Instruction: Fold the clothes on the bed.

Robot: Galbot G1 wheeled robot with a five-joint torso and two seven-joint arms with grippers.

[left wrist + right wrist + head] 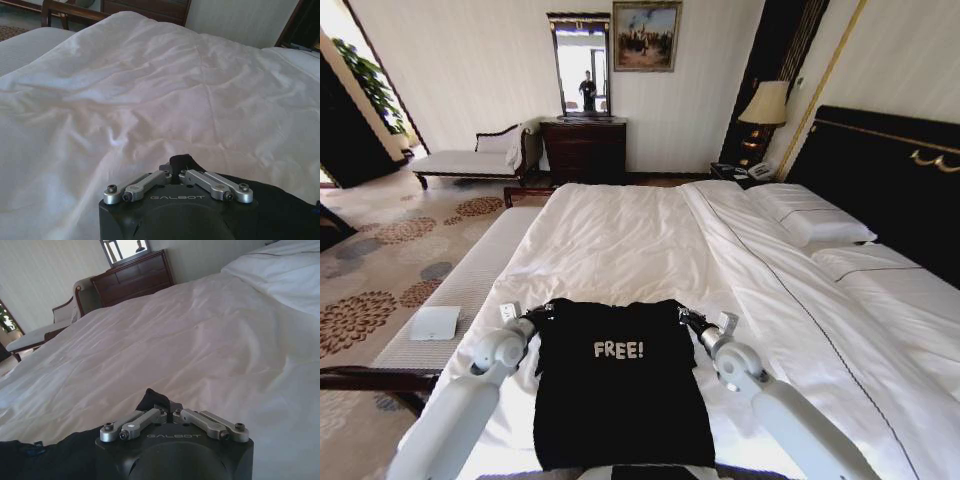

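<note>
- Nearest the robot, a black T-shirt point(620, 390) with pale "FREE!" lettering lies flat on the near side of the bed point(620, 240), its chest turned up and its top edge pointing toward the middle of the mattress.
- The left gripper point(542, 316) sits at the shirt's left shoulder corner; the left wrist view shows its fingers point(167, 172) drawn together on a fold of the black fabric point(182, 162).
- The right gripper point(688, 318) sits at the opposite shoulder corner; the right wrist view shows its fingers point(162, 414) pinched on a raised peak of the shirt point(152, 399).
- Both pale arms reach forward from the bottom of the head view, one on each side of the garment.
- Beyond the shirt, the white duvet point(630, 230) spreads in soft wrinkles, with white pillows point(810, 215) to the right against the dark headboard point(880, 170) with gold trim.
- A small white card point(435, 322) lies on the padded edge left of the bed.
- Farther off stand a white-cushioned chaise point(470, 160), a dark dresser point(583, 148) under a mirror point(581, 65), a framed painting point(646, 36), and a bedside lamp point(765, 105).
</note>
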